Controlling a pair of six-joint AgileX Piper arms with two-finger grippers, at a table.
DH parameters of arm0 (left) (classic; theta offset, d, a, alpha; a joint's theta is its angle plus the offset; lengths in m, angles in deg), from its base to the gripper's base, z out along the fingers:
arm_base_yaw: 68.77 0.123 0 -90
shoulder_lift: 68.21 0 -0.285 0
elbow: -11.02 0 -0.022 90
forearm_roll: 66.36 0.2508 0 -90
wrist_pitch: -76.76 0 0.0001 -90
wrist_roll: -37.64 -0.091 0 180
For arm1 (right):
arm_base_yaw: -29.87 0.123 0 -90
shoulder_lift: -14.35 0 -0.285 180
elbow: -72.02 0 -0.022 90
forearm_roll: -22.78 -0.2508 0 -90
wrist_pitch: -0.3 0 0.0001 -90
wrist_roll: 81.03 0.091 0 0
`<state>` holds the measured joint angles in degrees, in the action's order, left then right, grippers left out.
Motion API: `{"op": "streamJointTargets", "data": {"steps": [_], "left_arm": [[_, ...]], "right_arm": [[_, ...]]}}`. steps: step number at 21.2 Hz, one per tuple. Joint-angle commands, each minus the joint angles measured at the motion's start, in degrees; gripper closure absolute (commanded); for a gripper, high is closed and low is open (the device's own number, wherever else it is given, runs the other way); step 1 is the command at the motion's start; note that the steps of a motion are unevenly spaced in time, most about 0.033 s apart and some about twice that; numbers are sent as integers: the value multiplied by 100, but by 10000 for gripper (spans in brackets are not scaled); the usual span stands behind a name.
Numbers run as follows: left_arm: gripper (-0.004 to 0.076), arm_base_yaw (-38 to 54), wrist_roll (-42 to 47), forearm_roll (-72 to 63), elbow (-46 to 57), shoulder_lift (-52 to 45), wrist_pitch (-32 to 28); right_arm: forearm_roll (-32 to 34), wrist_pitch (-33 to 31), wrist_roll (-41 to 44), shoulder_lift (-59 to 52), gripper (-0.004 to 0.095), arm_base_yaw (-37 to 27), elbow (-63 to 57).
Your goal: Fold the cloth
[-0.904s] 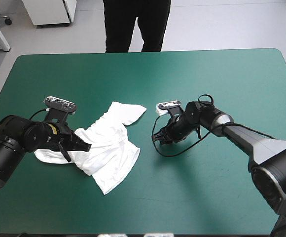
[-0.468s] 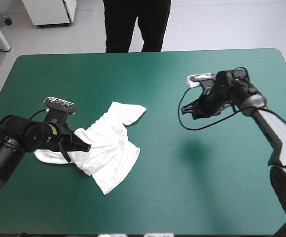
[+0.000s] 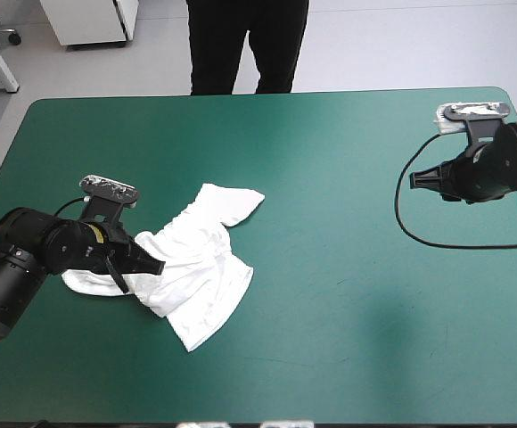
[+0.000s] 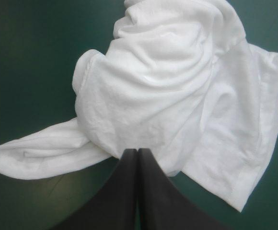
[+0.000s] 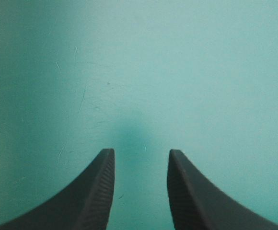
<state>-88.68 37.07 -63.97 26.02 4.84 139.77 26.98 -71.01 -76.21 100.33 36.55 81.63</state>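
High view, cloth: the white short-sleeved T-shirt [image 3: 207, 267] lies crumpled on the teal-green table cover [image 3: 330, 294], on the left side of the table. It is not folded yet.
High view, left arm: the left gripper [image 3: 151, 265] with its black fin-shaped fingers hangs well above the T-shirt's left part, I think so it can pull the cloth.
High view, right arm: the right gripper [image 3: 416, 179] hangs near the table's right edge, well apart from the T-shirt. It is still moving out of the way.
Left wrist view, fingers: the left gripper [image 4: 137, 152] has its two fingers pressed together in one point. The T-shirt [image 4: 167, 86] bunches up well below the tip, so it looks like no cloth is held there.
Right wrist view, fingers: the right gripper [image 5: 141, 152] has its fingers spread apart, with nothing between them, only the bare table cover [image 5: 177, 72] ahead.
Count: one T-shirt, two grippers, four fingers, one table.
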Motion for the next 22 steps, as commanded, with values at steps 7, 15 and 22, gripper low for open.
{"op": "streamJointTargets", "data": {"steps": [7, 15, 22], "left_arm": [[610, 1, -289, -67, -165, -82, -887], [174, 1, -659, -343, -325, 1077, -981], [199, 1, -988, -332, -743, 2195, -1020]], "right_arm": [[-7, -24, 179, -845, 561, -43, 179], [-13, -13, 228, -845, 561, -43, -195], [38, -13, 247, -845, 561, -43, -242]]}}
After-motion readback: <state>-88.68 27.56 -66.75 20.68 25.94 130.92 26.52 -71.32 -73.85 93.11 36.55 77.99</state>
